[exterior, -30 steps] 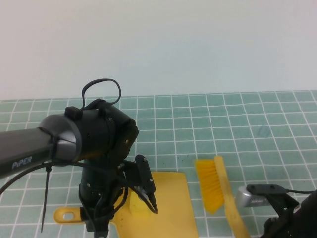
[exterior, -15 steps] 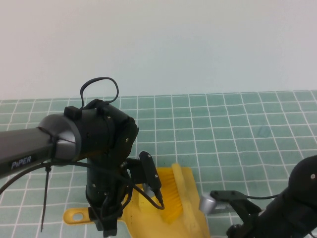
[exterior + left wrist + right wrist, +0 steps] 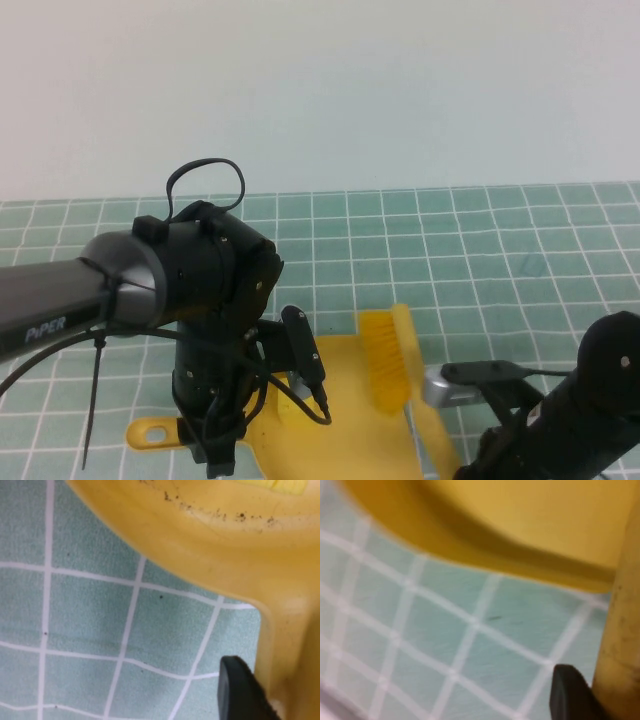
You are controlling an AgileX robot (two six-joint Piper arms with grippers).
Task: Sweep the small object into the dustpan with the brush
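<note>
The brush [image 3: 385, 358] has swept left onto the dustpan [image 3: 340, 430], then eased right.

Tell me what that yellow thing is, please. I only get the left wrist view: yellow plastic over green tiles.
Observer: It is a dustpan on the table. The left gripper, at the near left, is opening at its handle.
Visitor: Is anything else near it?
Observer: Yes, a brush, with its bristles over the dustpan's right side.
Visitor: What holds the brush?
Observer: The right gripper, at the near right, has its fingers shut on the brush's handle.
</note>
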